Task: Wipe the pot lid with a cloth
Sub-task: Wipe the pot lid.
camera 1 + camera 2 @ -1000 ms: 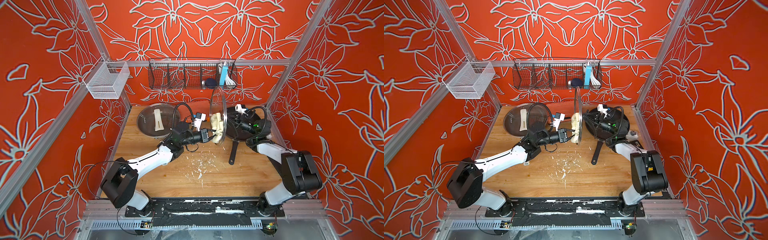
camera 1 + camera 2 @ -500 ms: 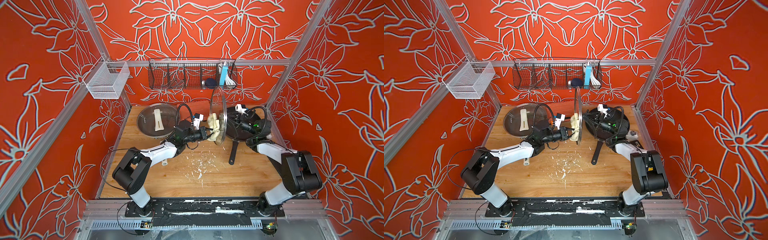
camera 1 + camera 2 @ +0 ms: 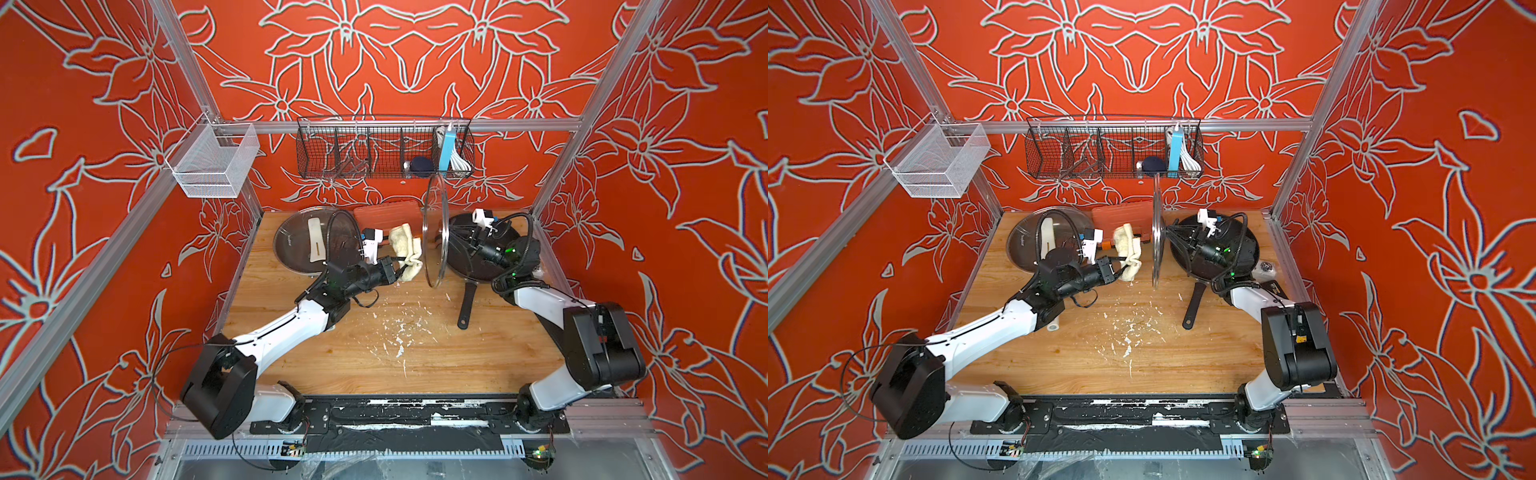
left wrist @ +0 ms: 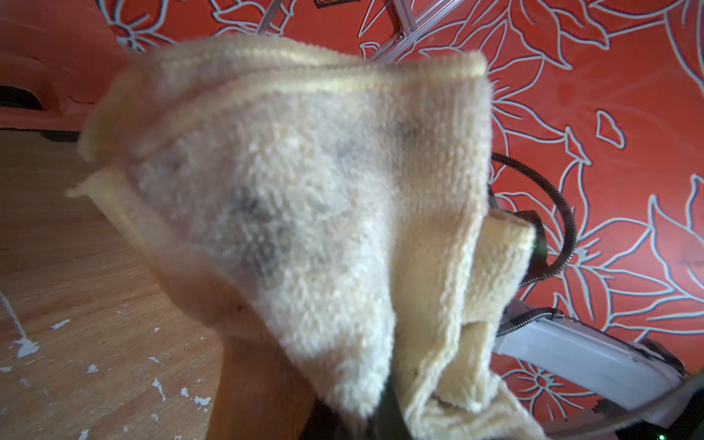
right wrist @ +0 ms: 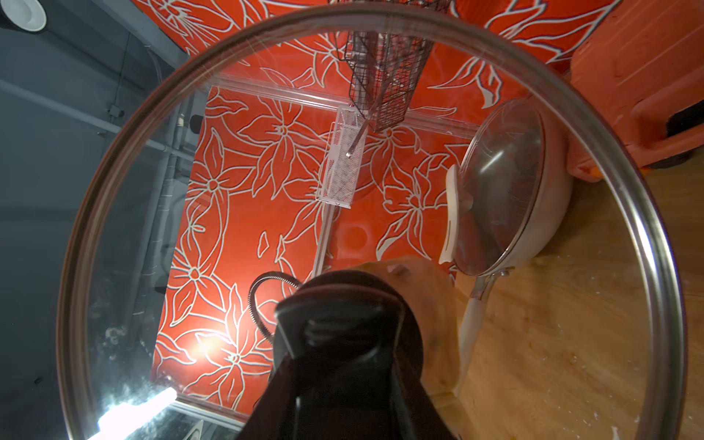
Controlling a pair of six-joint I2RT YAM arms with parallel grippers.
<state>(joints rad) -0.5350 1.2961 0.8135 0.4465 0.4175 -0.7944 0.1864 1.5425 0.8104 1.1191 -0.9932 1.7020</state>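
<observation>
Desk (image 3: 415, 365): white flecks in front. Left end effector (image 3: 398, 272) is clamped on the cloth (image 3: 409, 249) (bunched, stained), just beside the pot lid (image 3: 434, 232), not touching. Right end effector (image 3: 455, 241) grips the lid's knob; lid upright on edge. 1 black pan (image 3: 466, 305) lies under that arm.

No text is legible (a pan-lid mark (image 3: 289, 238) blurs).

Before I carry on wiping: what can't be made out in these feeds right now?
- Left wrist view: the cloth covers the middle of the frame and hides the left gripper and the glass lid.
- Both top views: the lid stands edge-on, so dirt on its faces is unreadable.
- Right wrist view: the black knob and the right gripper merge into one dark mass.
- Top views: the contents of the wire basket are too small to name.
</observation>
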